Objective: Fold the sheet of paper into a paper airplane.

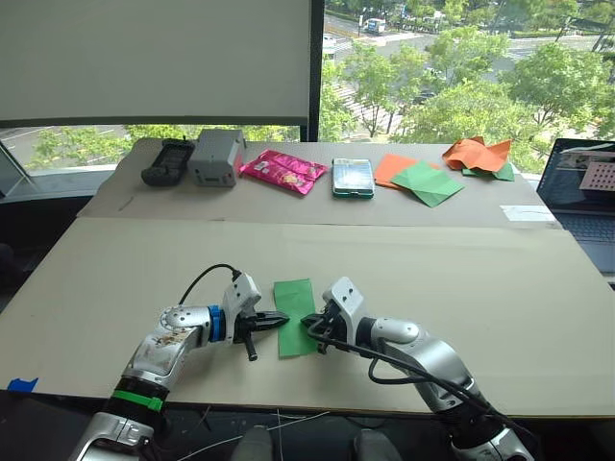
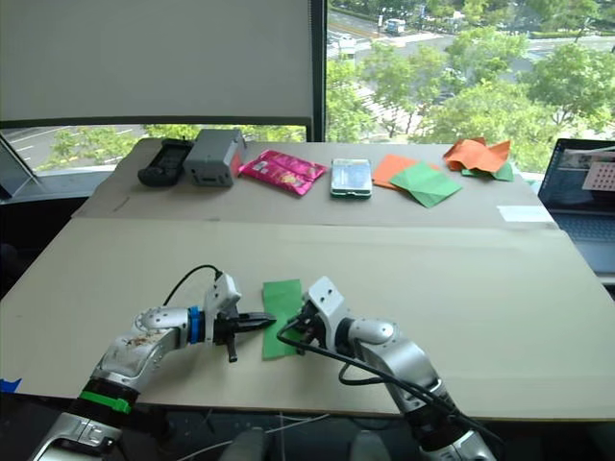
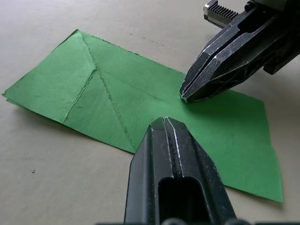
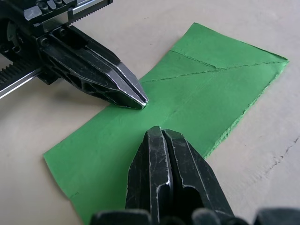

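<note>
Both closed pincers, left (image 1: pixel 280 318) and right (image 1: pixel 309 323), press sheet of paper (image 1: pixel 296 317).

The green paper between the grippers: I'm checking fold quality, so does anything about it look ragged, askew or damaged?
The sheet of paper lies flat, folded into a strip, with both shut grippers, left and right, pressing on its middle. Its edges look rough and slightly uneven, and the layers do not line up exactly at one end. No tear shows.

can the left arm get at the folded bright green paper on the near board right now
Probably yes. The left gripper, jaws shut, already has its tip on the middle of the folded bright green sheet of paper lying flat on the cardboard tabletop. The right gripper presses it from the opposite side, without blocking.
</note>
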### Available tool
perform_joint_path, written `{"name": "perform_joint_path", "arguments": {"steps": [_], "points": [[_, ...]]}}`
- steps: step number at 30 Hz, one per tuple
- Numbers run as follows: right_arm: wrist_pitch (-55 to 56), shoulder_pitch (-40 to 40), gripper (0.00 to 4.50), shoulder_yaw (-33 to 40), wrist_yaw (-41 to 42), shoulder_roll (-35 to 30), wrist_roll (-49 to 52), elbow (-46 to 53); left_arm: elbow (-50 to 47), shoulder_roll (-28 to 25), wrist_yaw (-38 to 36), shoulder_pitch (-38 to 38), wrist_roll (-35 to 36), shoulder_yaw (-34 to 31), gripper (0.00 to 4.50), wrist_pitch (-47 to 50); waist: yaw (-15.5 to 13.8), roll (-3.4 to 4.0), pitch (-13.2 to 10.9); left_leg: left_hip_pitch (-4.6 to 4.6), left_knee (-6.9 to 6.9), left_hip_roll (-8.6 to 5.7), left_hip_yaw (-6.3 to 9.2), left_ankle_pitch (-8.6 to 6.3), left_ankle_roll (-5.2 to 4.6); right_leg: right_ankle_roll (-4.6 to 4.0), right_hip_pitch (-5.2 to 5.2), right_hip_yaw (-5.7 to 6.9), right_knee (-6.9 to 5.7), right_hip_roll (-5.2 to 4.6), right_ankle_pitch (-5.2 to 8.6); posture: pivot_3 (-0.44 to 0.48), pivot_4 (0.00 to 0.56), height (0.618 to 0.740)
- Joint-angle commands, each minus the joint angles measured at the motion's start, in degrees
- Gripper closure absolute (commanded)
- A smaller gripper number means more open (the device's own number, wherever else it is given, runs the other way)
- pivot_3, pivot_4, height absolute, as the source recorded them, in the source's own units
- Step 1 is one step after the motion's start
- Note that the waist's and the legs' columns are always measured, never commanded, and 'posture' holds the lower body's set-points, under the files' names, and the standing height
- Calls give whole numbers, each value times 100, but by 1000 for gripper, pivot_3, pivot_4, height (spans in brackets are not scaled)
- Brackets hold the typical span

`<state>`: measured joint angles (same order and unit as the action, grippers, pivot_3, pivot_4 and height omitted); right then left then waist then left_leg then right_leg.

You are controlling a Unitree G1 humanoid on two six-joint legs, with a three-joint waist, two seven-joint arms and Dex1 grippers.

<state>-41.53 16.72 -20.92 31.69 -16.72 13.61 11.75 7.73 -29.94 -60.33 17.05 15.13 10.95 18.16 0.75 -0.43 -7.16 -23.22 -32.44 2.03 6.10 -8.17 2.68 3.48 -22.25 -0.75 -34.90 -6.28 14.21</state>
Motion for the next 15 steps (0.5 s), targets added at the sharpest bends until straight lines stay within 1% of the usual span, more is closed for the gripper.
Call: {"name": "perform_joint_path", "arguments": {"steps": [1,8,15], "points": [[40,113,4445,146,1,0,-15,47,196,-104,-63,-71,-315,213,4500,-149,-3,0,0,0,0,0,0,0,0,0,0,0,0,0,0,0,150,720],[254,327,4445,115,166,-72,-172,-530,301,-217,-147,-91,-525,294,4500,-405,10,5,6,5,1,0,0,0,0,0,1,0,-1,0,0,0,150,720],[790,851,4445,13,384,37,-424,-1739,263,-294,-186,-148,-584,358,4500,-490,36,13,18,16,3,1,0,0,0,-1,6,-1,-5,1,1,0,150,720]]}}
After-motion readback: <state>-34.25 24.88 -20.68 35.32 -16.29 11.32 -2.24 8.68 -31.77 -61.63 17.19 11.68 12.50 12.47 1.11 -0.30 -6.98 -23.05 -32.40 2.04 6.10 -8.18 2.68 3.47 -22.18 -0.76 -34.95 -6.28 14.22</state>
